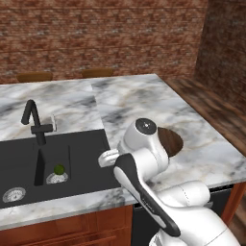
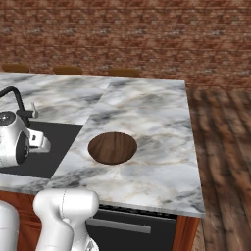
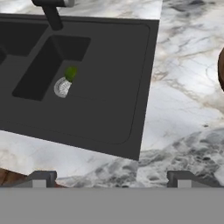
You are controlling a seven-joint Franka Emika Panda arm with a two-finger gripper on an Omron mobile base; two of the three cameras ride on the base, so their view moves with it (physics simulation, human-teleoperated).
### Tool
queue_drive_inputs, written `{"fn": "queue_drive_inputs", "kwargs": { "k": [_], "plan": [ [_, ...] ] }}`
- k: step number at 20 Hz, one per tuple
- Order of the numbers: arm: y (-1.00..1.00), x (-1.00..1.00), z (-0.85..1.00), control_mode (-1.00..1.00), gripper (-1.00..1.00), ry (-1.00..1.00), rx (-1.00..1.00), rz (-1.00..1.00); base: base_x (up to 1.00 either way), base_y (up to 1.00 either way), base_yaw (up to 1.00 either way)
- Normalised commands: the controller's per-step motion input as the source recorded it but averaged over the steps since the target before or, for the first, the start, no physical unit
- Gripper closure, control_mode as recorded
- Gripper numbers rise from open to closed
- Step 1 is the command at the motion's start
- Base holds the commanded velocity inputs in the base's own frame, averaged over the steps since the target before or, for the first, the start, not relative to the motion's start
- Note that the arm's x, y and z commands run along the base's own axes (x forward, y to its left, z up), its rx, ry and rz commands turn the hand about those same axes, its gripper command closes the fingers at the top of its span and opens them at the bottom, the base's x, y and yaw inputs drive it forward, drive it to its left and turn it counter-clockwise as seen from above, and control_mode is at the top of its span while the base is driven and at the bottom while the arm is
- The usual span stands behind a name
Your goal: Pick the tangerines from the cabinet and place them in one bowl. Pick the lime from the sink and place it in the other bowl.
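The lime [image 3: 71, 73] is being seen in the upper left of the hand view, lying in the black sink [image 3: 109, 109] against a round steel drain [image 3: 62, 88], below the faucet [image 3: 52, 13]. The gripper [image 3: 111, 178] is being held wide open with nothing between its fingertips, low in that frame over the marble counter [image 3: 183, 109]. The brown bowl [image 2: 112, 147] is being shown at the centre of the right base view, apparently empty.
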Motion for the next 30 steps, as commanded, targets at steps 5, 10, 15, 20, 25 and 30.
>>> {"fn": "queue_drive_inputs", "kwargs": {
  "k": [5, 10, 15, 20, 25, 30],
  "plan": [
    [0.17, 0.0, 0.3, -1.0, -1.0, 0.0, 0.01, 0.0, 0.0, 0.0, 0.0],
    [0.29, 0.03, 0.49, -1.0, -1.0, 0.0, 0.0, 0.03, 0.0, 0.0, 0.0],
    [0.25, 0.02, 0.32, -1.0, -1.0, 0.02, -0.01, 0.13, 0.0, 0.0, 0.0],
    [0.11, 0.0, 0.08, -1.0, -1.0, 0.02, 0.0, 0.21, 0.0, 0.0, 0.0],
    [0.0, -0.12, 0.0, -1.0, -1.0, 0.0, -0.03, 0.27, 0.0, 0.0, 0.0],
    [0.07, -0.13, -0.07, -1.0, -1.0, 0.0, -0.11, 0.24, 0.0, 0.0, 0.0]
  ]
}}
